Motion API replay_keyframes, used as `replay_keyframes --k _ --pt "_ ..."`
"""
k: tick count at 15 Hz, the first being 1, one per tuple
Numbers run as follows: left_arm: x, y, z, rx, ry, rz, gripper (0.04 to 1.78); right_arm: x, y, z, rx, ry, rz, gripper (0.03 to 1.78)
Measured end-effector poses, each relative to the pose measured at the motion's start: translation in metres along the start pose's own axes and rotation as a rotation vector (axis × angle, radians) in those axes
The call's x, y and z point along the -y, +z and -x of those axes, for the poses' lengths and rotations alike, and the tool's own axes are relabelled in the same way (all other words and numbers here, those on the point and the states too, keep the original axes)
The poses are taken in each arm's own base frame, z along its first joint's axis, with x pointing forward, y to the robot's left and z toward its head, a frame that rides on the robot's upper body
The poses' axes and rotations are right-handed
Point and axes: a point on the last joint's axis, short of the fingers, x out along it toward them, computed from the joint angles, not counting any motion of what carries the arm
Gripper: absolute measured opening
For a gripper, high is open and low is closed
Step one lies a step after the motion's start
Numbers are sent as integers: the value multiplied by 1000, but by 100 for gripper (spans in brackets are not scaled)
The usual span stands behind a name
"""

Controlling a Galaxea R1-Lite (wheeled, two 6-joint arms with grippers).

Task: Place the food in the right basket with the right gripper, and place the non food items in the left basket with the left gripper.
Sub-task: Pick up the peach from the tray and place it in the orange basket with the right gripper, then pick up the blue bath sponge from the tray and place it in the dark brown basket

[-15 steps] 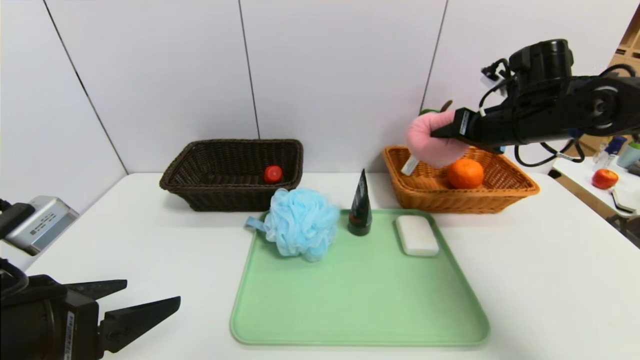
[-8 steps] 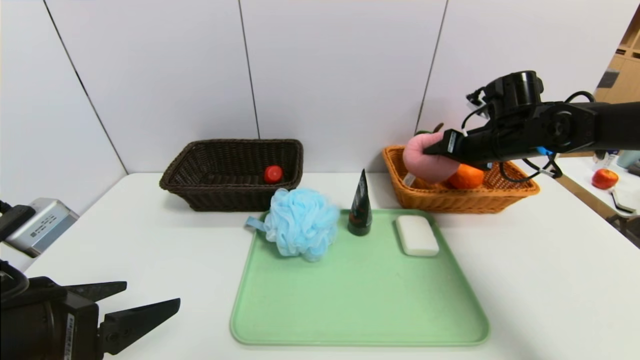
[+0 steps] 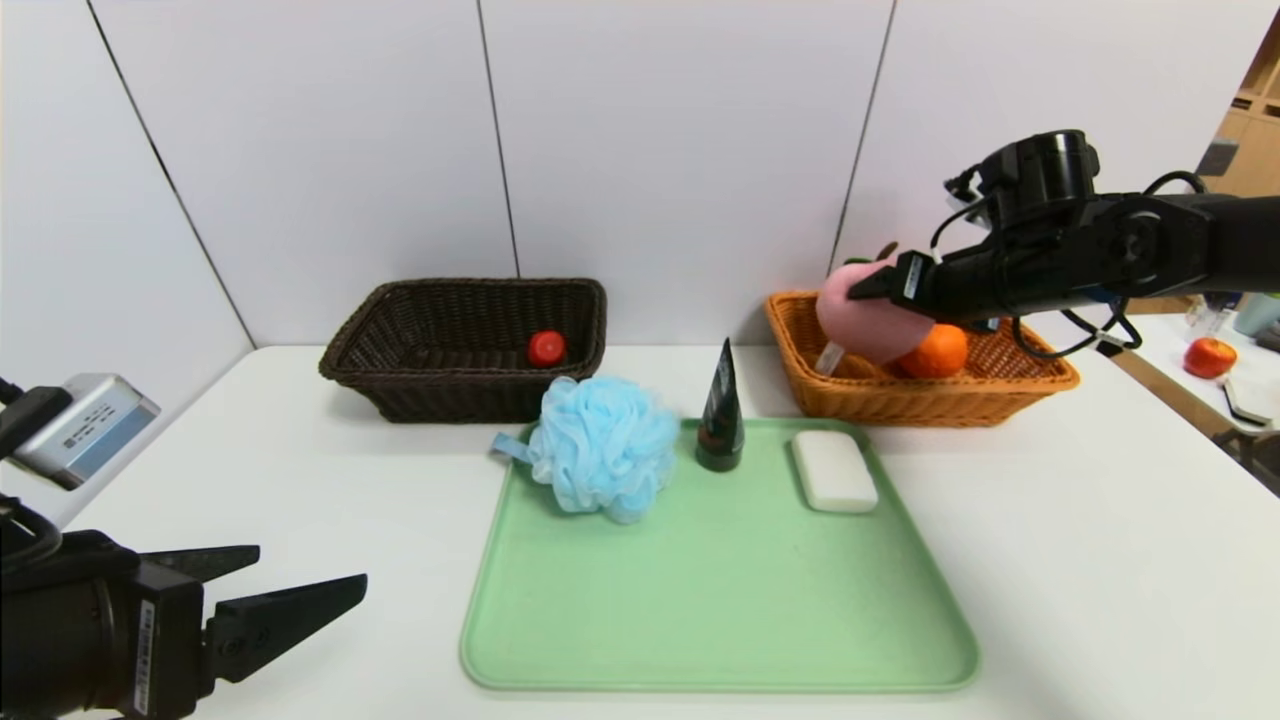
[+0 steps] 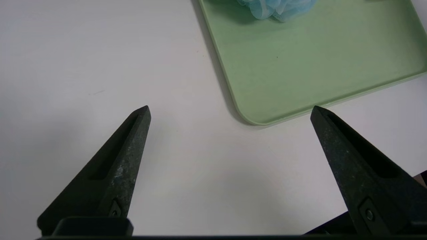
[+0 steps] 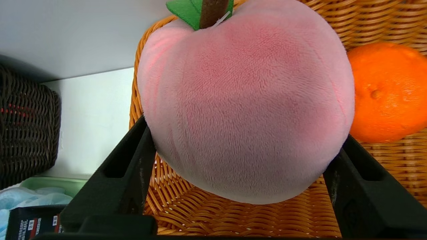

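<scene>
Fingers of the right gripper (image 3: 868, 288) clasp the plush peach (image 3: 868, 322) over the right basket (image 3: 1010, 385); slightly lower than at first, apparently unreleased. Left gripper (image 3: 300, 580) spread, parked above the worktop (image 3: 1100, 560).

We see bright, even light from overhead, with no glare on the white desk (image 3: 1050, 560). Soft shadows sit close under the tray (image 3: 720, 620) and both baskets near the desk's far edge. The wall seams run straight in the head view. The close peach (image 5: 247, 110) looks sharp.
</scene>
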Motion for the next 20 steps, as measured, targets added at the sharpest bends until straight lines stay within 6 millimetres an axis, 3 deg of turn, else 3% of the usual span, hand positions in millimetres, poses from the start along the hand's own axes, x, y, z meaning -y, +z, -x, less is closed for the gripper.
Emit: replay_keyframes --k 5,16,20 --pt "2 5 -6 -20 -24 3 169 -2 1 14 -13 -10 -6 159" --pt "2 4 -8 -33 -34 4 169 -5 0 14 0 -53 5 168" --pt "10 36 -11 51 -61 19 169 -6 5 31 46 -186 14 169"
